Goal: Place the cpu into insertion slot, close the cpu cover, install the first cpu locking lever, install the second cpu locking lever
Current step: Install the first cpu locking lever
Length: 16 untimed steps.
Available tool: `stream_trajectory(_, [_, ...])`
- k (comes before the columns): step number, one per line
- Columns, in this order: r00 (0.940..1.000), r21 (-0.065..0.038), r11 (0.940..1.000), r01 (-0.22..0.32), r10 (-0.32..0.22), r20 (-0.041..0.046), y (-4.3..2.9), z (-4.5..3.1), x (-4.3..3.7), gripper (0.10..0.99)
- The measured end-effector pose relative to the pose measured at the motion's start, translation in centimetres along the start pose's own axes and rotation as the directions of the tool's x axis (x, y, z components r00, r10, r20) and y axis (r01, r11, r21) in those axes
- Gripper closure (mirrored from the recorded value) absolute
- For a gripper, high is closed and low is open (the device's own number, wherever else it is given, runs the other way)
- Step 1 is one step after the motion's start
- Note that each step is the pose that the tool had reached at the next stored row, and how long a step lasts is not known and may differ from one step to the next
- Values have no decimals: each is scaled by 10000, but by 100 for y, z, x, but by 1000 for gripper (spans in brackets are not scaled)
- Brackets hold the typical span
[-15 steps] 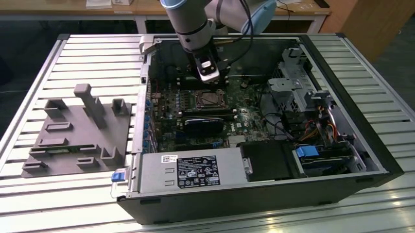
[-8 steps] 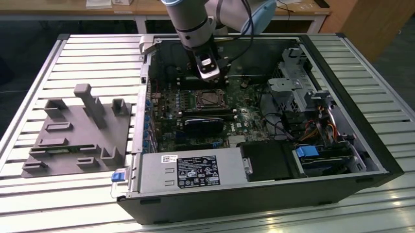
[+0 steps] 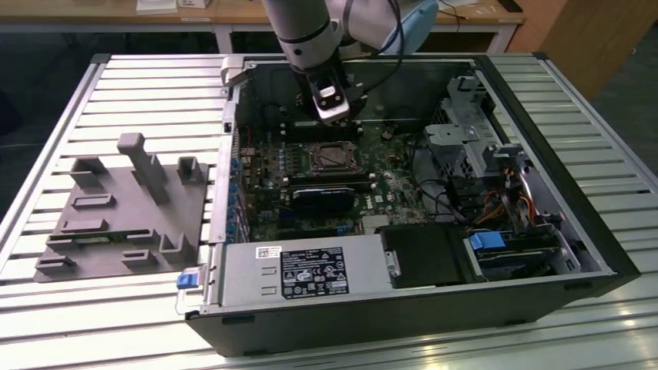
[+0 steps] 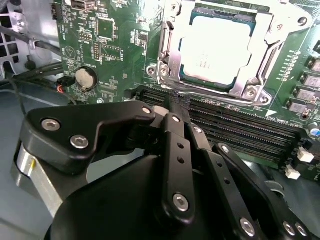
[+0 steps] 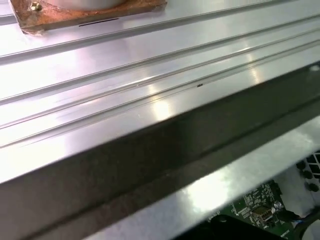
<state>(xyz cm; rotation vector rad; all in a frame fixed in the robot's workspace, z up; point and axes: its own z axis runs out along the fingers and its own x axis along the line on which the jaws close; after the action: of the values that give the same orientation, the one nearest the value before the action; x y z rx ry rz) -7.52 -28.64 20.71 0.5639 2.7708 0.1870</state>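
Observation:
The cpu (image 4: pixel 215 47), a flat square with a pale silver top, lies in the insertion slot (image 3: pixel 311 158) on the green motherboard inside the open computer case. The silvery cpu cover (image 4: pixel 167 62) lies flat around it, with the chip showing through its window. A thin metal lever rod (image 4: pixel 274 47) runs along one side of the cover. My gripper (image 4: pixel 171 102) is shut with nothing in it. Its black fingertips hover over the memory slots just beside the socket. In the exterior view the gripper (image 3: pixel 331 116) hangs just beyond the socket's far edge.
Long black memory slots (image 4: pixel 240 130) and a coin battery (image 4: pixel 86 77) flank the socket. The case walls, drive cage (image 3: pixel 483 139), cables and power supply (image 3: pixel 298 270) ring the board. A grey fixture block (image 3: pixel 123 208) sits on the slatted table (image 5: pixel 150 60) at the exterior view's left.

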Motion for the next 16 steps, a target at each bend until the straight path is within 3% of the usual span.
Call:
stream_trajectory(6, [10000, 5, 10000, -1, 1, -16, 3, 1, -6, 984])
stream_trajectory(10, [9996, 150, 9999, -26, 30, -263, 14, 16, -35, 984])
stream_trajectory(16, [9972, 472, 9989, -38, 73, -740, 28, 38, -76, 984])
